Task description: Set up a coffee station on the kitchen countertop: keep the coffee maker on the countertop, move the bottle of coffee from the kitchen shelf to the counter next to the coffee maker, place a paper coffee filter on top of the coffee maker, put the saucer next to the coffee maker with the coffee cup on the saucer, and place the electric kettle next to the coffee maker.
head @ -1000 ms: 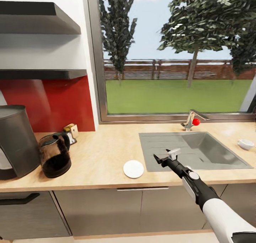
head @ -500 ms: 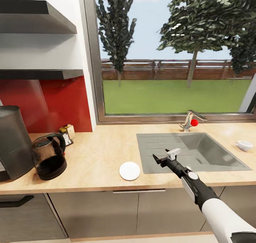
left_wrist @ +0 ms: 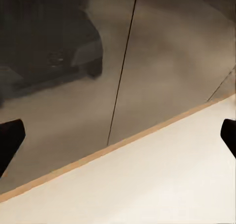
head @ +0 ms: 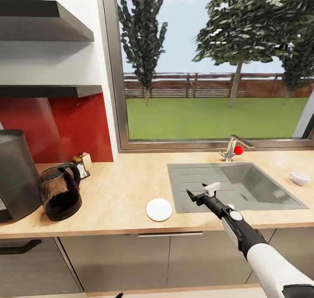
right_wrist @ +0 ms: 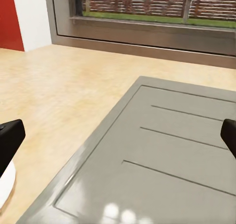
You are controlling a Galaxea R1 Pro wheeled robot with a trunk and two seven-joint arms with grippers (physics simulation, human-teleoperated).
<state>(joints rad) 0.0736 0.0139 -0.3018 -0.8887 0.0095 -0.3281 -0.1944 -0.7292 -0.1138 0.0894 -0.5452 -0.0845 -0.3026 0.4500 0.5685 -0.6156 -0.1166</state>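
The dark coffee maker (head: 14,176) stands at the counter's left end, with the glass electric kettle (head: 59,194) right beside it. A white round saucer (head: 159,209) lies near the counter's front edge, and its rim (right_wrist: 4,184) shows in the right wrist view. The white coffee cup (head: 299,178) sits far right, past the sink. My right gripper (head: 201,192) hovers open and empty over the sink's drainboard (right_wrist: 162,155), just right of the saucer. My left gripper (left_wrist: 118,135) is open and hangs low, facing cabinet fronts and floor. No coffee bottle or filter can be made out.
A small jar-like item with a yellow top (head: 83,164) stands against the red backsplash. The steel sink (head: 257,184) with its tap (head: 232,147) lies under the window. Two dark shelves (head: 48,91) hang at the upper left. Bare counter (head: 126,180) lies between kettle and sink.
The camera shifted a second ago, sliding the whole scene leftward in the picture. In the last half second the right gripper has only edged slightly; nothing was taken or released.
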